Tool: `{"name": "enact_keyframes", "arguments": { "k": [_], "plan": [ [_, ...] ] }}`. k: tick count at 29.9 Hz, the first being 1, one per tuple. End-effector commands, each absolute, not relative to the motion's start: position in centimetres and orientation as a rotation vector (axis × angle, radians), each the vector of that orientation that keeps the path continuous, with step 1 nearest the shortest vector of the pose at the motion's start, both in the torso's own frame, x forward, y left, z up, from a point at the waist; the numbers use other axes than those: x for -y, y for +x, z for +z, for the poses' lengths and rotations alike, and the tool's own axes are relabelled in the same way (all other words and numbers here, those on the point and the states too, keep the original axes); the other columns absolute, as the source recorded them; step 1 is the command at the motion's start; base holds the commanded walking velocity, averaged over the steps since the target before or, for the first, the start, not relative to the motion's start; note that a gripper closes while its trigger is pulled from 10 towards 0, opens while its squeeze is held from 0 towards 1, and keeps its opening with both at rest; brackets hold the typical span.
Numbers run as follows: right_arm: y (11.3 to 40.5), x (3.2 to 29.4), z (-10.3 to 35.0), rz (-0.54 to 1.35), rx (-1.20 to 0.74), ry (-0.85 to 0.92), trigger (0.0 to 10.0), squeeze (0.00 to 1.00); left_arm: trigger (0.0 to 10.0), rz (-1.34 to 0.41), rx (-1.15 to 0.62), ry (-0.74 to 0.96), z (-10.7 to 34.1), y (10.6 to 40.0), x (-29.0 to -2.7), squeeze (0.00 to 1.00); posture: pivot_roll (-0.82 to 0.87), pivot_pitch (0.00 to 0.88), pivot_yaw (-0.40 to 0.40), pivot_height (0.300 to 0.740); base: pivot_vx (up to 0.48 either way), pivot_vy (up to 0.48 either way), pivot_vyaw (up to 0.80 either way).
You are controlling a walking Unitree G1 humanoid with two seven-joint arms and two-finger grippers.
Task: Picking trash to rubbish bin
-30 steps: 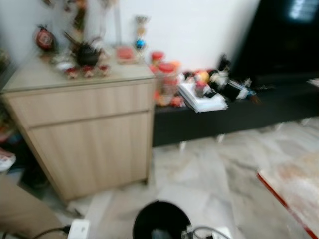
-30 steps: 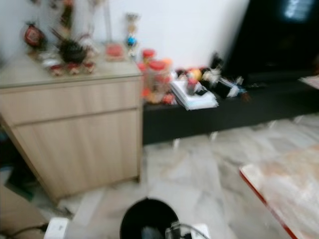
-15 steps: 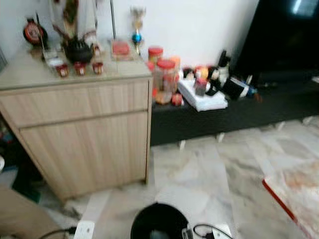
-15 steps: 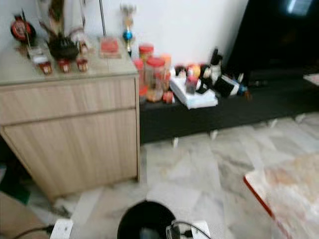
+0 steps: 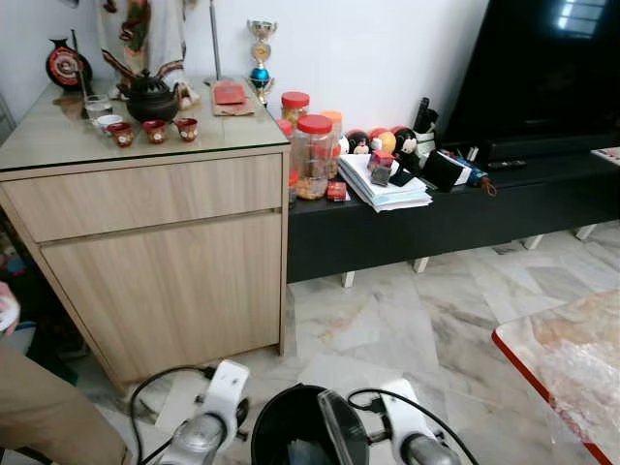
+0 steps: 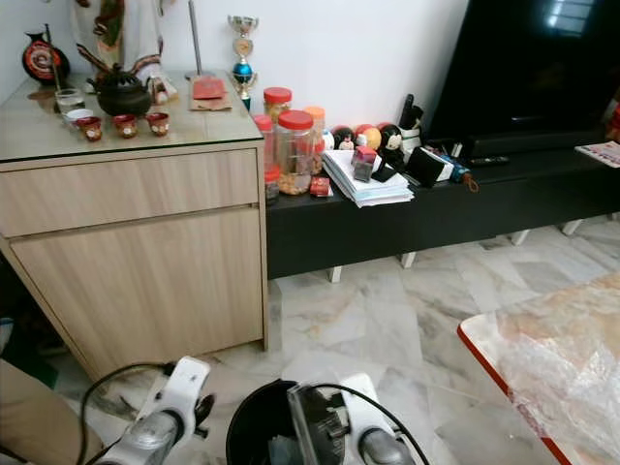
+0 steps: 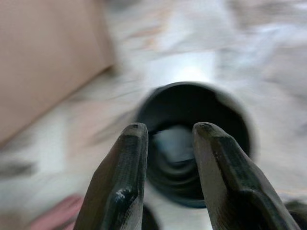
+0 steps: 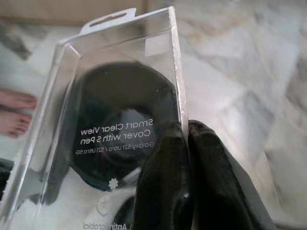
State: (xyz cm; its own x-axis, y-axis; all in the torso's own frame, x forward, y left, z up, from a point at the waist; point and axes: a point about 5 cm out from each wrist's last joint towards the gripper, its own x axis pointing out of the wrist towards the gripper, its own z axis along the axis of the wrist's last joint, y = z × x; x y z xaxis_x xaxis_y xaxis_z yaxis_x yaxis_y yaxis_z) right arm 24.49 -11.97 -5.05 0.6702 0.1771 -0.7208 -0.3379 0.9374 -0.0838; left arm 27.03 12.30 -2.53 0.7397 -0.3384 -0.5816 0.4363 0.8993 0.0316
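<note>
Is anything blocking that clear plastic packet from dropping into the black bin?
Nothing visible does. The right gripper pinches the clear plastic package by its edge right over the open mouth of the black bin, which shows through the plastic. The left gripper hovers open nearby.

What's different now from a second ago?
Both arms have come up into the head views over the black rubbish bin. The right end effector holds a clear plastic package above it; the left end effector hangs open beside it. The bin and wooden cabinet stayed put.
</note>
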Motion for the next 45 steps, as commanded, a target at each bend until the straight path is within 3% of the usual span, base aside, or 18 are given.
{"name": "enact_keyframes", "arguments": {
  "k": [1,16,28,29,31,32,45],
  "plan": [
    [25.4,11.7,-4.4,0.306,-0.757,-0.246,10.0,0.00,10.0,-0.497,-0.612,0.165,-2.6,26.8,-11.6,0.00,0.14,0.013,-0.096,0.740,0.000,0.000,0.00],
    [27.3,10.9,-2.9,0.293,-0.686,-0.322,10.0,0.00,10.0,-0.566,-0.685,0.171,-3.5,25.6,-13.3,0.00,0.15,0.016,-0.106,0.740,0.000,0.000,0.00],
    [27.5,10.0,-2.6,0.307,-0.678,-0.292,10.0,0.00,10.0,-0.591,-0.677,0.141,-3.3,25.7,-13.1,0.00,0.17,0.019,-0.101,0.740,0.000,0.000,0.00],
    [27.5,9.9,-2.6,0.306,-0.678,-0.288,10.0,0.35,10.0,-0.592,-0.678,0.144,-3.3,25.7,-13.1,0.00,0.17,0.019,-0.101,0.740,0.000,0.000,0.00],
    [27.6,9.8,-2.6,0.305,-0.676,-0.289,10.0,0.38,10.0,-0.593,-0.680,0.147,-3.3,25.7,-13.1,0.00,0.17,0.017,-0.098,0.740,0.000,0.000,0.00],
    [27.5,9.7,-2.6,0.306,-0.677,-0.285,10.0,0.96,10.0,-0.593,-0.681,0.148,-3.3,25.7,-13.1,0.00,0.17,0.017,-0.098,0.740,0.000,0.000,0.00],
    [27.5,9.6,-2.6,0.297,-0.676,-0.269,10.0,1.00,10.0,-0.586,-0.693,0.148,-3.5,25.5,-13.5,0.00,0.18,0.013,-0.097,0.740,0.000,0.000,0.00]
  ]
}}
